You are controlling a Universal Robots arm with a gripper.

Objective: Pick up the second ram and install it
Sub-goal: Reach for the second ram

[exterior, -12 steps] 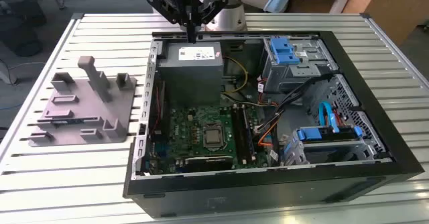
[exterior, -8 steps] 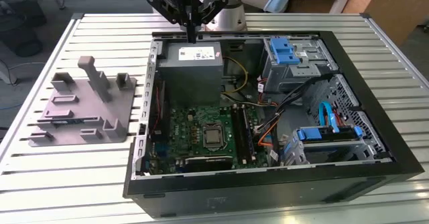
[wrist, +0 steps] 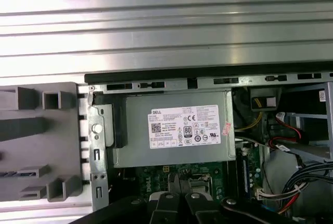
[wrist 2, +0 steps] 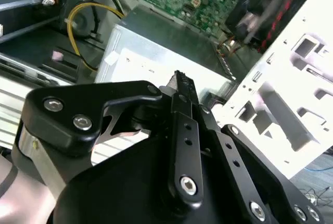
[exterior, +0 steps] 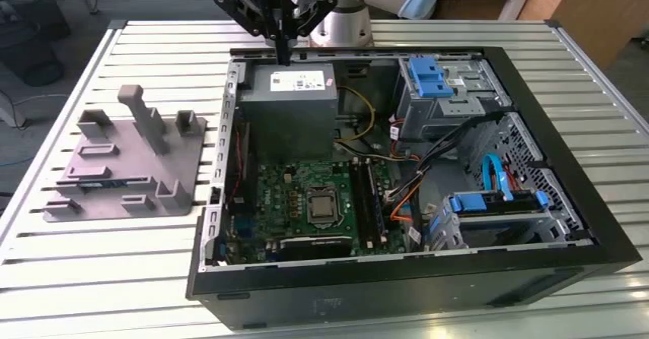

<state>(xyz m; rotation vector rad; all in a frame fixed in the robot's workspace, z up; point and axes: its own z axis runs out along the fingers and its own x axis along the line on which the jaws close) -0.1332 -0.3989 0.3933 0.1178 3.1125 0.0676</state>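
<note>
The second ram (exterior: pixel 102 182) shows as a thin blue-green strip set in the grey fixture plate (exterior: pixel 121 164), at the exterior view's left of the open computer case (exterior: pixel 406 278). In the first wrist view its edge (wrist: pixel 22 173) sits low in the plate (wrist: pixel 41 140). My gripper (exterior: pixel 284 55) hangs over the back of the case, above the grey power supply (exterior: pixel 289 99), well apart from the ram. Its fingers (wrist 2: pixel 183 86) are pressed together with nothing between them. The black memory slots (exterior: pixel 367 198) lie on the green motherboard (exterior: pixel 294 202).
The case stands on a slatted metal table (exterior: pixel 152 42). Inside it are blue drive cages (exterior: pixel 431 77), cable bundles (exterior: pixel 446 149) and the processor socket (exterior: pixel 322 206). Upright posts (exterior: pixel 142 115) rise from the fixture plate.
</note>
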